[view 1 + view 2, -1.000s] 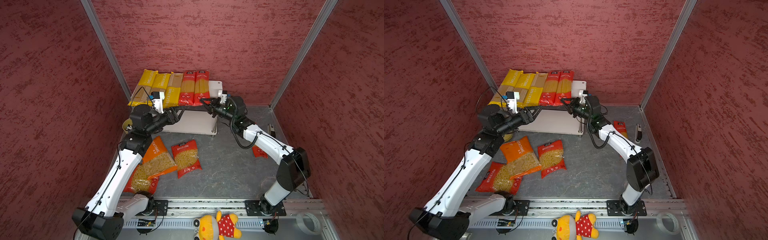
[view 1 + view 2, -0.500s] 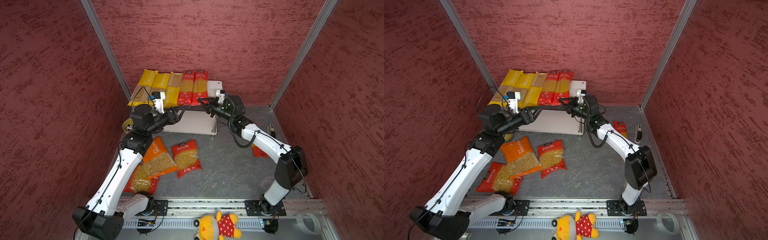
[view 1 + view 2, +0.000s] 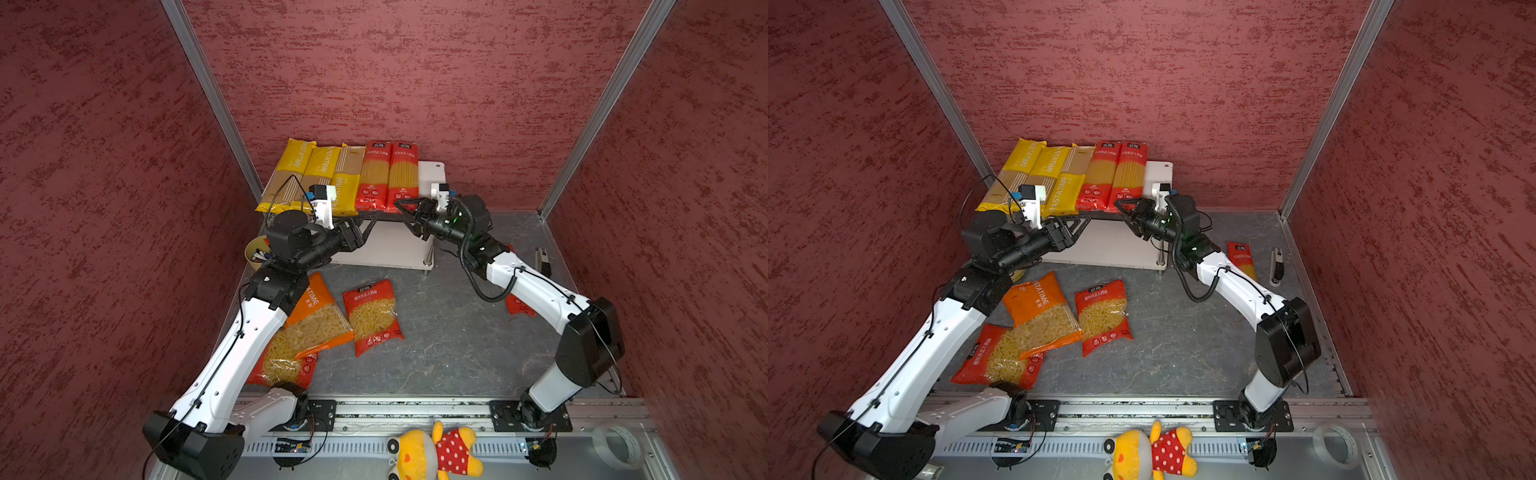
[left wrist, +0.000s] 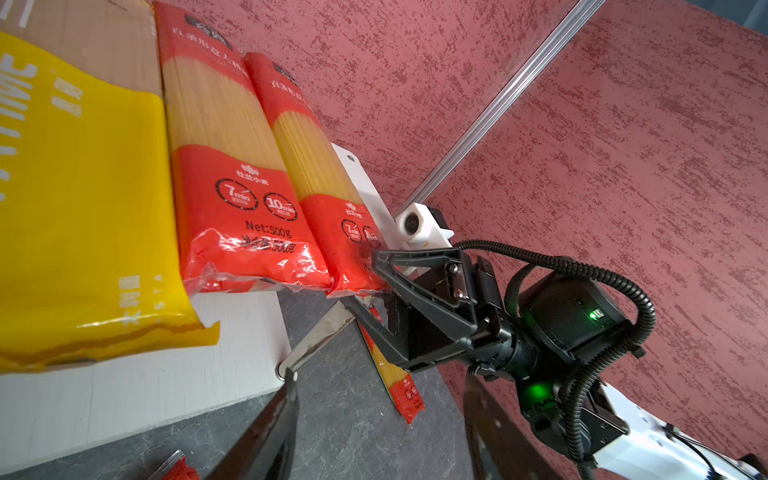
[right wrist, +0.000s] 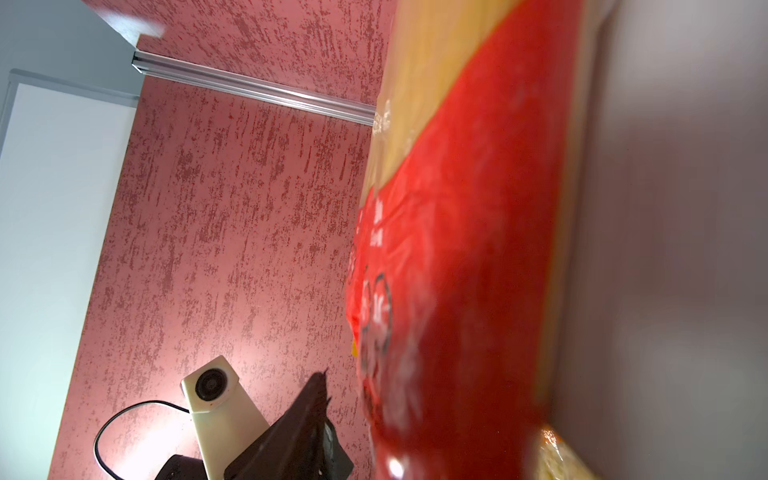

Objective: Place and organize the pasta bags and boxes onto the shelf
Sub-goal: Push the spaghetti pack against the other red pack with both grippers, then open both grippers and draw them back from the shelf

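Right gripper [image 3: 401, 211]: jaws parted at the near end of the rightmost red spaghetti pack [image 3: 402, 174], 1 finger above its sealed end, 1 below the board edge. Nothing looks clamped, so I read it as open around the pack, not holding it. Left gripper [image 3: 365, 229]: jaws spread, empty, at the near edge of the shelf [image 3: 431, 174], just below the yellow packs.

Count:
- 3 yellow spaghetti packs [image 3: 319, 172], side by side on the left of the top board.
- 2 red spaghetti packs on the top board: the rightmost one and a second red spaghetti pack [image 3: 376, 174] touching it on the left. A bare strip of board lies to their right.
- 1 third red spaghetti pack [image 3: 1241, 259] flat on the floor, right of the shelf, beside my right arm.
- 2 short-pasta bags on the floor: a centre red bag [image 3: 374, 322] and a near-left red bag [image 3: 994, 361].
- 1 orange macaroni bag [image 3: 309, 324] overlapping the near-left bag, partly under my left arm.

So 5 are up and 4 are still on the floor.

Handling, my guess: the spaghetti packs are stiff lengthwise, brittle if bent, with slick film. I'd take them across the width near the middle so they don't tip. The short bags are soft and will sag as the contents shift, so I'd pinch a full part, not the thin seal.
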`<state>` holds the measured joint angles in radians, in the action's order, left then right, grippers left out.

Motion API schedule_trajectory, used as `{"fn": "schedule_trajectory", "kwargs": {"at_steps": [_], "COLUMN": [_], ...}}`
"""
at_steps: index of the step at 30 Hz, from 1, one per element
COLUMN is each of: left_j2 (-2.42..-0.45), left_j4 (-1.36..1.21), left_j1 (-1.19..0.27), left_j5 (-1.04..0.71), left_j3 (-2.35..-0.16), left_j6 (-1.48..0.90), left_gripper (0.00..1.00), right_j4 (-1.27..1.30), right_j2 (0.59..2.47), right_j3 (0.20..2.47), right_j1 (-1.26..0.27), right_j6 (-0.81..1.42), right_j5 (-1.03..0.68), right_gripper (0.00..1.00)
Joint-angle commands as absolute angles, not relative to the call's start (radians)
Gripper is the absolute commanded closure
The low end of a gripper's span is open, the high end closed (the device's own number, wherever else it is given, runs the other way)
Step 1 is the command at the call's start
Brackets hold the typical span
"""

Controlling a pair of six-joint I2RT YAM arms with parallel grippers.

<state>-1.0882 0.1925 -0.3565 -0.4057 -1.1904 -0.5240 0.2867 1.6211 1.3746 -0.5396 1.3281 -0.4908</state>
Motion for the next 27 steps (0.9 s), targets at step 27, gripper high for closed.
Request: {"fn": "schedule_trajectory", "kwargs": {"at_steps": [27], "left_j2": [-1.504], "left_j4": [-0.35], "left_j1": [-1.099], "left_j5": [0.064], "left_j3": [-0.874], "left_j6": [-0.171], "left_gripper": [0.33], "right_j4": [-0.325], "right_j2": [1.268], "right_j3": [0.899], "right_j1": [-0.025], "right_j6": [0.642], "right_j5": [-0.199], "right_gripper": [0.43]}}
